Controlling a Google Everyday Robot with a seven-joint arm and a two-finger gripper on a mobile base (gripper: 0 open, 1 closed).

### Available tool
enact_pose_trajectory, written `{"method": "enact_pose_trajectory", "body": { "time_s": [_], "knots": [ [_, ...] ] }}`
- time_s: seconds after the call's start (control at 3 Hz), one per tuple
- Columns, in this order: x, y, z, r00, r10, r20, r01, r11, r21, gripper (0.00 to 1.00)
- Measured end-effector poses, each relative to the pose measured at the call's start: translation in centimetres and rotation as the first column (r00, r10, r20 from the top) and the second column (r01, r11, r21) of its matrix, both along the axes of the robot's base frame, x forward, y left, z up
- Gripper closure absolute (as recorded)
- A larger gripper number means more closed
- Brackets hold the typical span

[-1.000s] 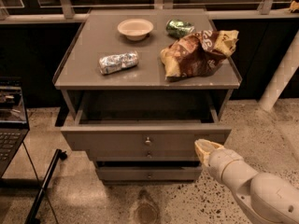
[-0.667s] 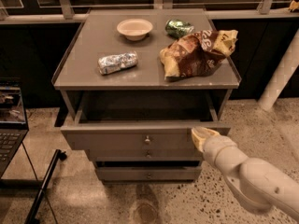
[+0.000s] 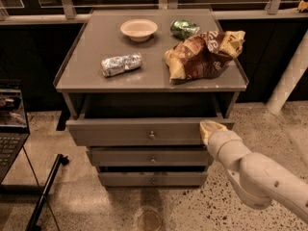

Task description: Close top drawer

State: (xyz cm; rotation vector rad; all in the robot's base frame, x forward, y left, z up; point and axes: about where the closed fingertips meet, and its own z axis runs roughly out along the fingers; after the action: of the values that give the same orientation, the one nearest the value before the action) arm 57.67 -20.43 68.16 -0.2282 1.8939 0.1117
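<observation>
Camera view: the cabinet (image 3: 77,83) is standing by a dark wall, with speckled floor lying open before it.
Left side: a laptop (image 3: 9,129) and a black stand (image 3: 45,191) are taking up floor near the cabinet.
Right side: a white post (image 3: 288,81) is standing apart from the cabinet.
Top drawer (image 3: 115,134): sitting partly pulled out, its front edge jutting forward of the tabletop.
Gripper (image 3: 211,129): resting at the drawer front's right end, right of the knob (image 3: 152,134), seemingly touching it; it is pressed together.

Speckled stone floor (image 3: 96,201), grey rail (image 3: 29,19) behind, white pillar (image 3: 291,76) at right
</observation>
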Motion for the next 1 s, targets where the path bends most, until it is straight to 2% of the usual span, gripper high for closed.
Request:
{"method": "enact_pose_trajectory", "body": {
  "time_s": [0.33,1.0],
  "knots": [
    [0.78,-1.79,0.31,0.9971,-0.075,0.011,0.075,0.997,-0.026,1.00],
    [1.44,-1.40,0.39,0.9971,-0.070,0.029,0.071,0.997,-0.032,1.00]
  ]
}}
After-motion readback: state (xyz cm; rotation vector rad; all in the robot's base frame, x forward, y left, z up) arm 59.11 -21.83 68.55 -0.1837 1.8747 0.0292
